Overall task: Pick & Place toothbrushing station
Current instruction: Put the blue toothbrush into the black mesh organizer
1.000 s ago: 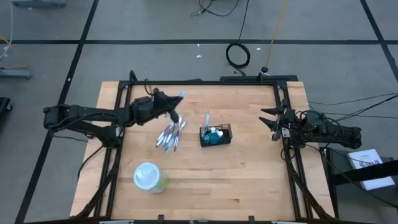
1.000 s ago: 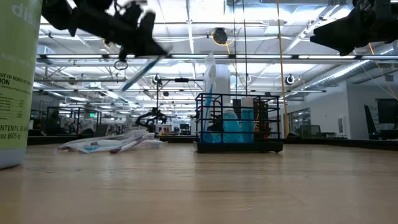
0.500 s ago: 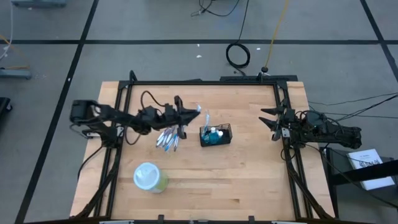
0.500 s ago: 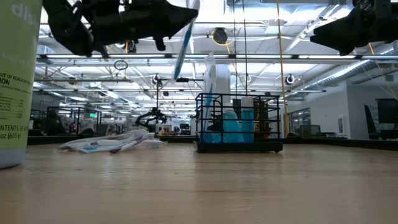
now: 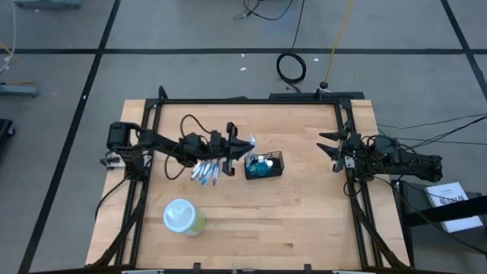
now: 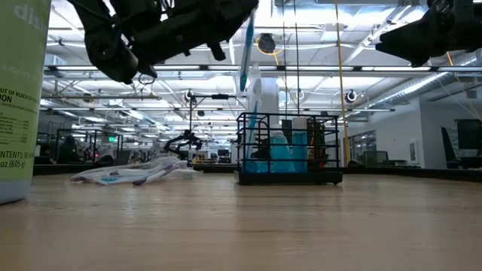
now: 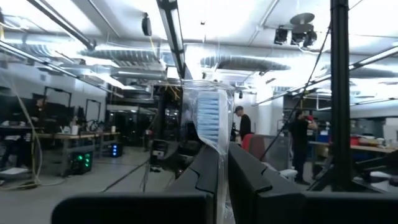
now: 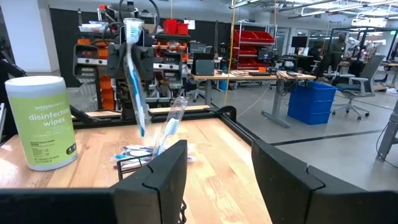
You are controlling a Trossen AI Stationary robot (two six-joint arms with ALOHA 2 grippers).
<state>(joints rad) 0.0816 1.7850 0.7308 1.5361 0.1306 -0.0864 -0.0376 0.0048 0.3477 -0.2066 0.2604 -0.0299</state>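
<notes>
The left arm reaches from the left edge of the table toward its middle, stretched out well above the table top. The left gripper is closed on a blue toothbrush, which hangs almost upright from its fingers, bristle end up, in the air just beside the toothbrushing station. In the left wrist view the two dark fingers are pressed together on the handle, and the blue bristles rise above them.

The right arm waits at the right edge of the table, and the right gripper is held above the surface with its fingers spread apart and nothing between them.

The toothbrushing station stands near the middle of the table, a little toward the far edge, with some blue items and one upright toothbrush inside. A pile of wrapped toothbrushes lies flat just to the left of it, under the left arm. A pale-green wipes canister stands near the front left corner.

The table is light wood with a black frame. Behind it there is a big workshop with ceiling lights, pipes, red bins and desks, and some people stand far away.
</notes>
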